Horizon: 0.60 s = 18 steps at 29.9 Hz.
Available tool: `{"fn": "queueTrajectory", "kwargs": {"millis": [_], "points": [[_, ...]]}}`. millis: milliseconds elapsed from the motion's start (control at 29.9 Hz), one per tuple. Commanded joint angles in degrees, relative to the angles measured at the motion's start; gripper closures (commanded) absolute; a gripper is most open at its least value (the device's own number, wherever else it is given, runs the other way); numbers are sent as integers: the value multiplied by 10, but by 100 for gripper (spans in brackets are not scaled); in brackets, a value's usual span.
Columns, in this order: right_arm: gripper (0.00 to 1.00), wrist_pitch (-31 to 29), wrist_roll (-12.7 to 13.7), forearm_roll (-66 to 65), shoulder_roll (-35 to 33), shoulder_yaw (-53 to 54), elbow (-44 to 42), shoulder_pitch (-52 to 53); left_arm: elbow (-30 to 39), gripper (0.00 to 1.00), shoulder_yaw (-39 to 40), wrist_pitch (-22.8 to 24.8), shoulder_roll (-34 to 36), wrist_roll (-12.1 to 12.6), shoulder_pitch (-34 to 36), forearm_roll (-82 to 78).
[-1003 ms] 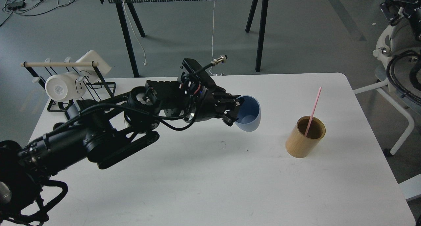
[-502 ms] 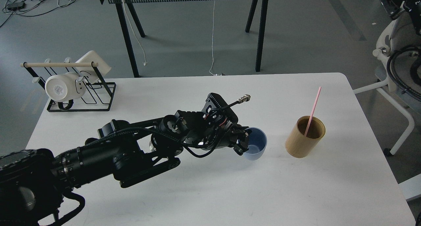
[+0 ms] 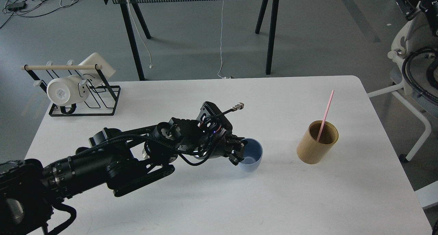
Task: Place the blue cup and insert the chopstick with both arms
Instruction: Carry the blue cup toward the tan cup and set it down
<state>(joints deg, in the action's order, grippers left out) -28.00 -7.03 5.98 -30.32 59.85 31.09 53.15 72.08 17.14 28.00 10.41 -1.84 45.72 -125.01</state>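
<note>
The blue cup (image 3: pixel 252 157) stands upright on the white table (image 3: pixel 308 200), a little left of the tan cylindrical holder (image 3: pixel 313 151). My left gripper (image 3: pixel 238 152) reaches in from the left. Its fingers close on the cup's left wall and rim. The pink chopstick (image 3: pixel 326 113) stands tilted inside the tan holder, its top end leaning up and to the right. Part of my right arm shows at the top right edge; its fingers are out of view.
A black wire rack (image 3: pixel 102 103) with two white mugs sits at the table's back left. A white chair frame and black cables (image 3: pixel 415 77) stand off the table's right side. A dark-legged table stands behind.
My left gripper has carried the blue cup down from mid-air to the table, turning it upright, then shifted it slightly left. The holder and the pink chopstick have not moved.
</note>
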Motion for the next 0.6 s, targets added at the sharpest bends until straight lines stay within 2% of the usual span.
{"fn": "queueTrajectory", "kwargs": {"millis": [0, 201, 401, 435, 535, 568], "points": [[1, 0, 0, 0, -1, 0, -1, -1, 0, 93, 0, 0, 2, 2, -2, 0], [1, 0, 0, 0, -1, -7, -1, -1, -1, 90, 0, 0, 3, 1, -2, 0], [1, 0, 0, 0, -1, -13, -1, -1, -1, 79, 1, 0, 3, 0, -3, 0], [1, 0, 0, 0, -1, -13, -1, -1, -1, 76, 1, 0, 2, 0, -3, 0], [1, 0, 0, -1, 0, -16, -1, -1, 0, 50, 2, 0, 0, -1, -2, 0], [1, 0, 0, 0, 0, -16, -1, -1, 1, 48, 4, 0, 1, -2, -2, 0]]}}
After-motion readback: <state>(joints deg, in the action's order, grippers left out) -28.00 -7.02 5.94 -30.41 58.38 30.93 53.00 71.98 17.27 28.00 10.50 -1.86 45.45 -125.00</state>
